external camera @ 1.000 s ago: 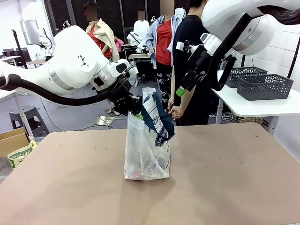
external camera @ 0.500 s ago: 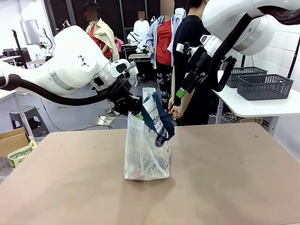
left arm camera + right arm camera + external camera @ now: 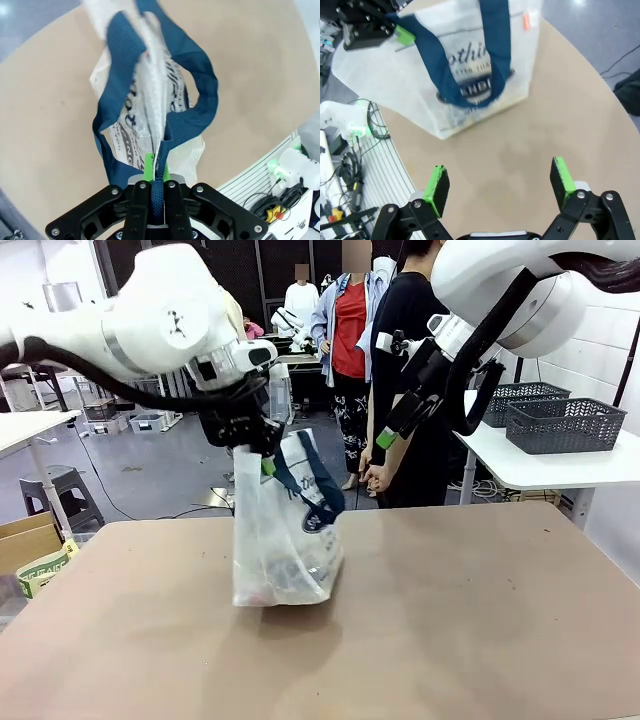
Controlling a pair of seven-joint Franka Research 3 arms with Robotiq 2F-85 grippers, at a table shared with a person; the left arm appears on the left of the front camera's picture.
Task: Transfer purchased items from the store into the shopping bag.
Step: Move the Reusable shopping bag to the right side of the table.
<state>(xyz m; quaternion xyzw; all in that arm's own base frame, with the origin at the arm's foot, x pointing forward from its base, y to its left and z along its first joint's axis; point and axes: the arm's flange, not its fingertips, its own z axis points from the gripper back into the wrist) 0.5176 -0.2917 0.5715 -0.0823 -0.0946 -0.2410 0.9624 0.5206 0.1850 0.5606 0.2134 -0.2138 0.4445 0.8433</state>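
The shopping bag (image 3: 283, 540), whitish translucent plastic with navy straps, hangs just above the table, left of its middle, and leans to the left. My left gripper (image 3: 262, 456) is shut on one navy strap at the bag's top; the left wrist view shows the strap (image 3: 156, 187) pinched between the green pads, with the bag (image 3: 150, 95) hanging below. Purchased items (image 3: 285, 578) show only as dim shapes low in the bag. My right gripper (image 3: 386, 436) hangs open in the air to the bag's right. Its fingers (image 3: 438, 183) stand wide apart above the tabletop, with the bag (image 3: 445, 65) ahead of them.
A person (image 3: 405, 360) in black stands at the far edge, hands low. Two dark grey lattice baskets (image 3: 565, 422) sit on a white side table (image 3: 545, 465) at the right. A cardboard box (image 3: 30, 552) and stool (image 3: 62, 490) stand left of the brown table (image 3: 480, 620).
My left arm has swung up and to the left with the strap, lifting the bag leftward off the table and tilting it. The right gripper has barely moved.
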